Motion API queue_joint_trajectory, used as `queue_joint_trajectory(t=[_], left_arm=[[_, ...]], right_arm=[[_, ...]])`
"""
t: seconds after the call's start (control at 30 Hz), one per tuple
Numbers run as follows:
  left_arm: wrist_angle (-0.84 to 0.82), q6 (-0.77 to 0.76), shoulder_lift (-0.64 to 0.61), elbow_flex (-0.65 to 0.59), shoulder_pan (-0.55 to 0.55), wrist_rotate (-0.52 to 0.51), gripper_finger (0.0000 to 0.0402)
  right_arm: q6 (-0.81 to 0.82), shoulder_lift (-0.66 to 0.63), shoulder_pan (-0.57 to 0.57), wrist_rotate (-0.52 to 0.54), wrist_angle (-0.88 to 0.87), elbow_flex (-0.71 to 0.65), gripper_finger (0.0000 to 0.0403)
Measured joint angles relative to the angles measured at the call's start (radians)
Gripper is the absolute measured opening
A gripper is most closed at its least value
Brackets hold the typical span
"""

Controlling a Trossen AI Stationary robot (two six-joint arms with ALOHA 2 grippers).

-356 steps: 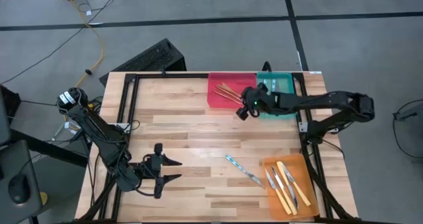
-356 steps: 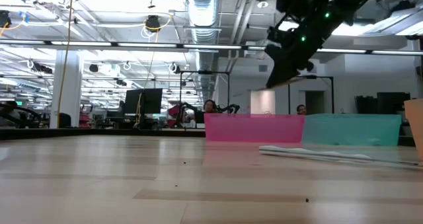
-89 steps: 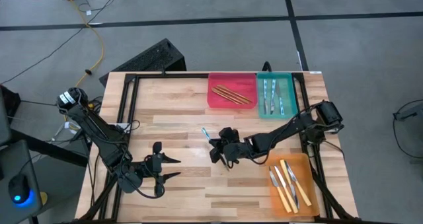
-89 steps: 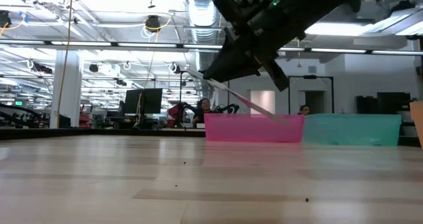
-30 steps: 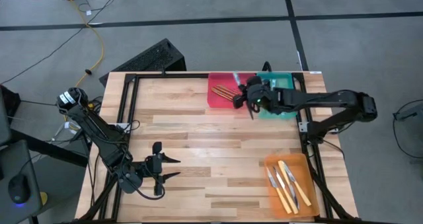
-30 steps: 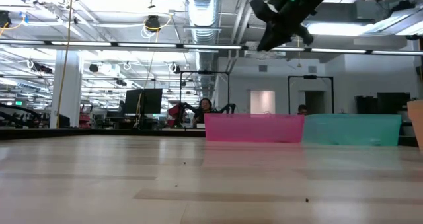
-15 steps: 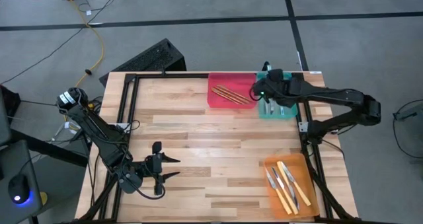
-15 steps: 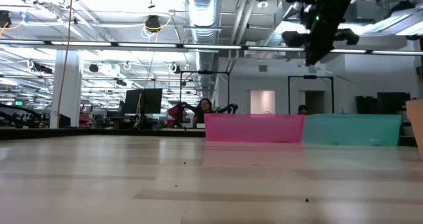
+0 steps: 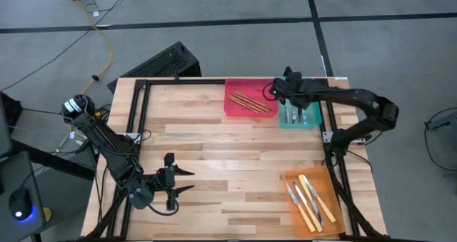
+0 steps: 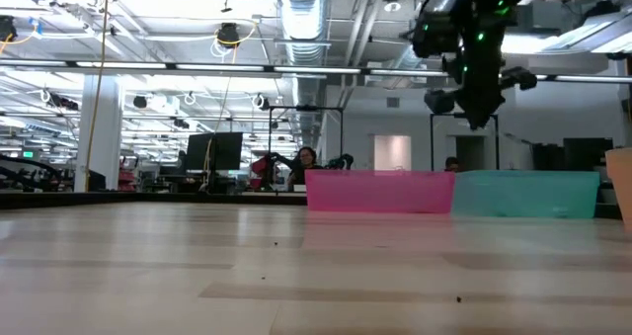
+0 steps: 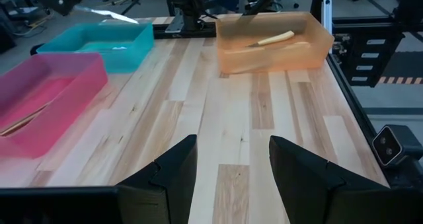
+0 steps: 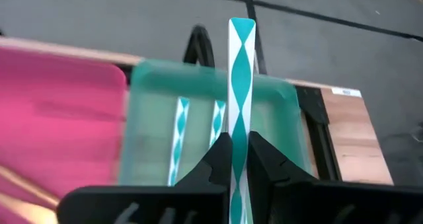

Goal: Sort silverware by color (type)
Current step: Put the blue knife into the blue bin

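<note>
We see the right gripper [image 12: 239,159] pinching the blue-handled utensil [image 12: 240,78] above the teal tray [image 9: 312,118], long axis toward 12 o'clock — handle outward. A second ago it hung beside the red tray [image 9: 232,106].
</note>
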Motion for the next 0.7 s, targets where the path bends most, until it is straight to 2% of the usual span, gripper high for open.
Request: queue_joint_trajectory(t=[0.3, 0.7], left_arm=[[-0.035, -0.001, 0.000, 0.000, 0.000, 0.000, 0.0173], [-0.044, 0.002, 0.000, 0.000, 0.001, -0.001, 0.0173]], right_arm=[[-0.036, 0.148, -0.077, -0.025, 0.010, -0.002, 0.0037], [-0.209, 0.218, -0.165, -0.169, 0.127, -0.002, 0.0039]])
